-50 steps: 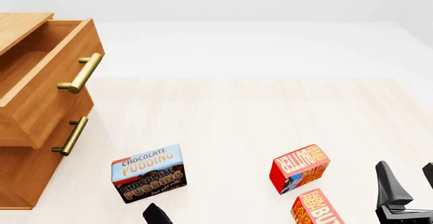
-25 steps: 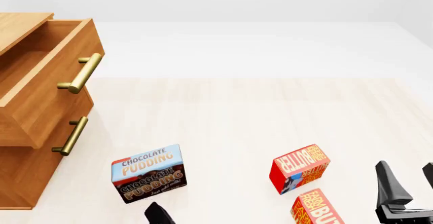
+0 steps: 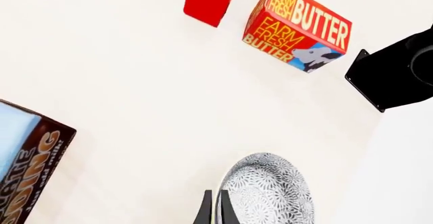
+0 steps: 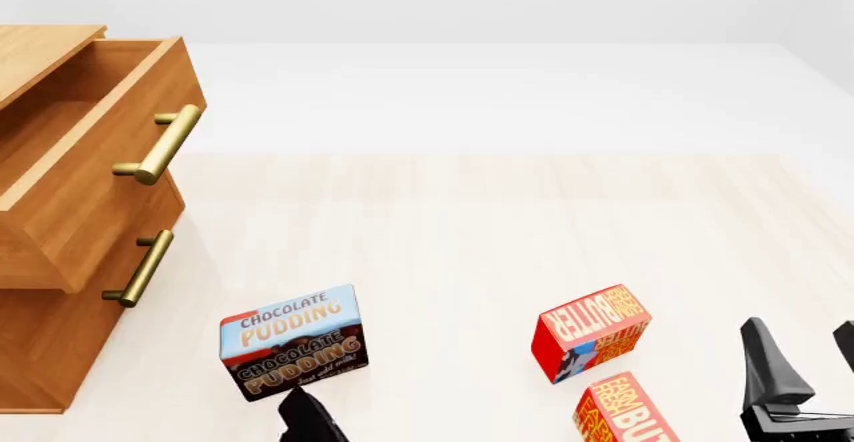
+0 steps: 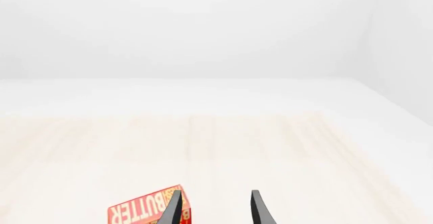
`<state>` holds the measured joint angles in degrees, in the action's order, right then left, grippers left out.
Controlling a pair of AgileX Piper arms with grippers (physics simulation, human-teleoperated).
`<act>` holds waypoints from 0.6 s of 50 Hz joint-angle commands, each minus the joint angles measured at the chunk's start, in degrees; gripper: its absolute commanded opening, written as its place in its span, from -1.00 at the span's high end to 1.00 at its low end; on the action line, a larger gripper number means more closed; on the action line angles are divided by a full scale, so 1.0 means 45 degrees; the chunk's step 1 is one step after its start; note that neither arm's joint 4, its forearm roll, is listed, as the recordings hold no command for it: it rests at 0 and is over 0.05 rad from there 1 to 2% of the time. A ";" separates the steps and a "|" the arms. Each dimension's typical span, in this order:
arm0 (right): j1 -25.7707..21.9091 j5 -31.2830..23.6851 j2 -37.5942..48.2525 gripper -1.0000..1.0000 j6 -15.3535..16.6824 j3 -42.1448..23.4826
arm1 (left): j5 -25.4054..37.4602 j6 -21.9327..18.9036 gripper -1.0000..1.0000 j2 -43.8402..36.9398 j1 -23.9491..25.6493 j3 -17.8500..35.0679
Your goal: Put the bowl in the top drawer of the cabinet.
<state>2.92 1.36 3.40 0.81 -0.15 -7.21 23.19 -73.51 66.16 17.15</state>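
Observation:
The bowl point(image 3: 269, 191), white with a dense grey-black pattern inside, shows only in the left wrist view. My left gripper point(image 3: 214, 211) is shut on its rim, the two fingers pinched close together. In the front view the bowl is below the frame's edge and only a dark tip of the left gripper point(image 4: 304, 420) shows, just in front of the pudding box. The cabinet point(image 4: 54, 352) stands at the far left with the top drawer point(image 4: 80, 152) pulled open, its brass handle point(image 4: 160, 144) facing the table. My right gripper point(image 5: 213, 211) is open and holds nothing at the near right.
A Chocolate Pudding box point(image 4: 294, 340) stands near the cabinet's front. Two red Farm Fresh Butter boxes point(image 4: 590, 330) point(image 4: 625, 412) lie at the near right, beside the right gripper point(image 4: 807, 362). The lower drawer's handle point(image 4: 140, 268) is under the open drawer. The right arm's black body point(image 3: 399, 72) crosses the left wrist view.
The left gripper's tip has risen slightly in the front view. The boxes, the drawer and the right arm have not moved.

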 commanded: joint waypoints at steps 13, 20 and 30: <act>-0.0097 -0.0119 -0.0219 -1.00 0.0015 -0.0007 | 0.1249 -0.0539 1.00 0.1335 0.0131 0.0832; -0.0146 -0.0151 -0.0278 -1.00 0.0016 -0.0009 | 0.1709 -0.0633 1.00 0.1630 0.0089 0.1125; -0.0218 -0.0220 -0.0412 -1.00 -0.0007 -0.0014 | 0.2679 -0.1386 1.00 0.2235 0.0066 0.1812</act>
<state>2.21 0.64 2.06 0.83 -0.19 1.19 19.50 -66.58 66.58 22.54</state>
